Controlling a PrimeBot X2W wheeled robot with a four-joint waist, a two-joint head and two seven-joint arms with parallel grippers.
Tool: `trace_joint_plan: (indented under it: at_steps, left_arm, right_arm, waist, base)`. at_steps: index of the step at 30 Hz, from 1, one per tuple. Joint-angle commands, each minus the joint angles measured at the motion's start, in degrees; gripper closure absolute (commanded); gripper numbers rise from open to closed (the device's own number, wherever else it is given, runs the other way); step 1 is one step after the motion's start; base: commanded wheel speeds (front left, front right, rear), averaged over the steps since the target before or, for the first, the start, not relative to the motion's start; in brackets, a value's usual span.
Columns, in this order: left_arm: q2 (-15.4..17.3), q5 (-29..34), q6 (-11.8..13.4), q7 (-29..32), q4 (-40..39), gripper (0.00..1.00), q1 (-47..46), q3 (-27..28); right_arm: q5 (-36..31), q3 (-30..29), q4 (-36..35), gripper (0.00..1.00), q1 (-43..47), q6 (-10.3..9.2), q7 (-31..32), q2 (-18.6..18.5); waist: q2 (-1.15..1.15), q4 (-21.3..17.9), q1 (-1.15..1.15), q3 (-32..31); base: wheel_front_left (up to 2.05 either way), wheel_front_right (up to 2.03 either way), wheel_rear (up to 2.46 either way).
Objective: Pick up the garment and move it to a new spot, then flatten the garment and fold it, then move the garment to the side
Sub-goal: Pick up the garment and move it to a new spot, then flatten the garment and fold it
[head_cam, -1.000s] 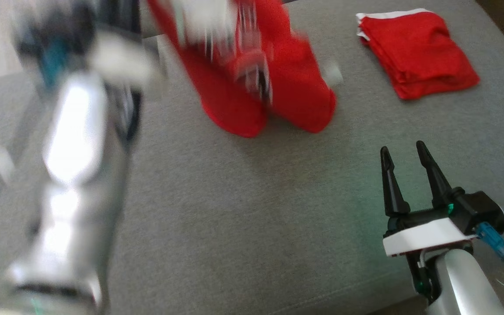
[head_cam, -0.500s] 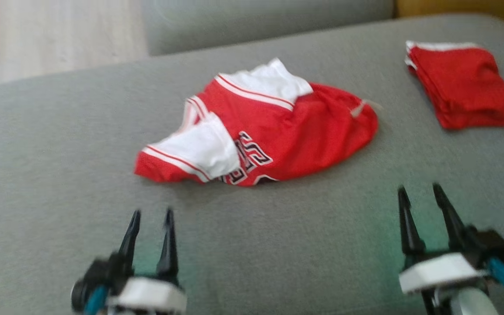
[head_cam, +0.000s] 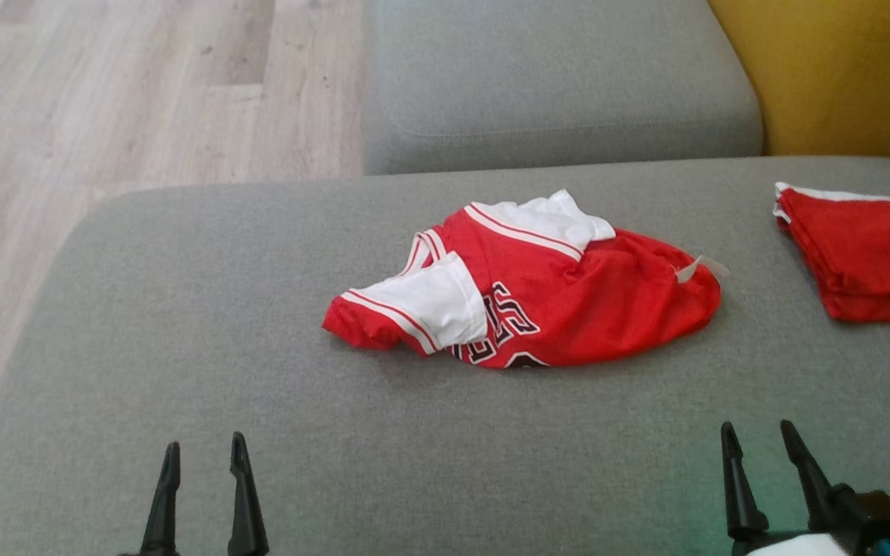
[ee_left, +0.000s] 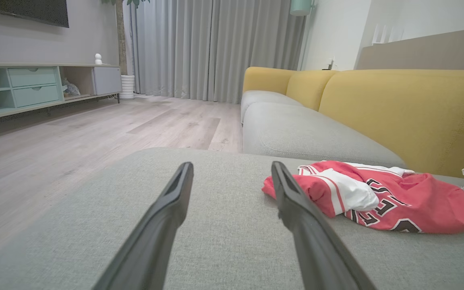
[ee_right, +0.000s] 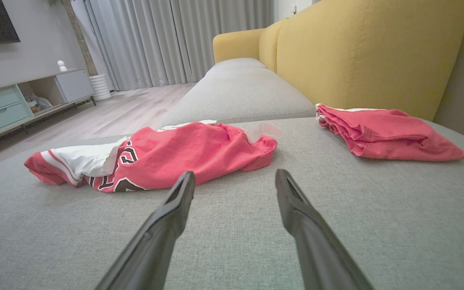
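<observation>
Garment (head_cam: 538, 309) crumpled mid-frame on the grey sofa seat (head_cam: 182, 347) | folded red pile (head_cam: 870, 255) way off at right edge | left gripper (head_cam: 205, 442) lower left, jaws wide open, empty | right gripper (head_cam: 755, 425) lower right, same deal

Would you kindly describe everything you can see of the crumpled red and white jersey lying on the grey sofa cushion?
The crumpled red and white jersey looks like light sports fabric: a red body, white panels edged with red stripes, black and white lettering partly folded under, and a white tag at its right end. It lies bunched and unfolded midway across the grey sofa cushion, which alone touches it.
</observation>
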Motion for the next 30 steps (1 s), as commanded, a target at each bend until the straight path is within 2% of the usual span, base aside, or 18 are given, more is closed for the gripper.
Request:
trace_joint_plan:
  at_steps: [1,30]
  left_arm:
    - [-0.1,0.2,0.3,-0.3,-1.9,0.0,-1.7,2.4]
    - [-0.1,2.6,-0.6,-0.3,0.9,0.0,-1.5,0.6]
  right_arm:
    - [0.5,1.7,-1.7,0.0,-1.4,-0.04,-0.2,-0.4]
    - [-0.4,3.2,-1.8,0.0,-1.0,-0.04,-0.2,-0.4]
  waist:
    - [0.0,0.5,0.02,-0.7]
    - [0.0,-0.5,0.02,-0.6]
  base:
    - [0.0,0.0,0.0]
    - [0.0,0.0,0.0]
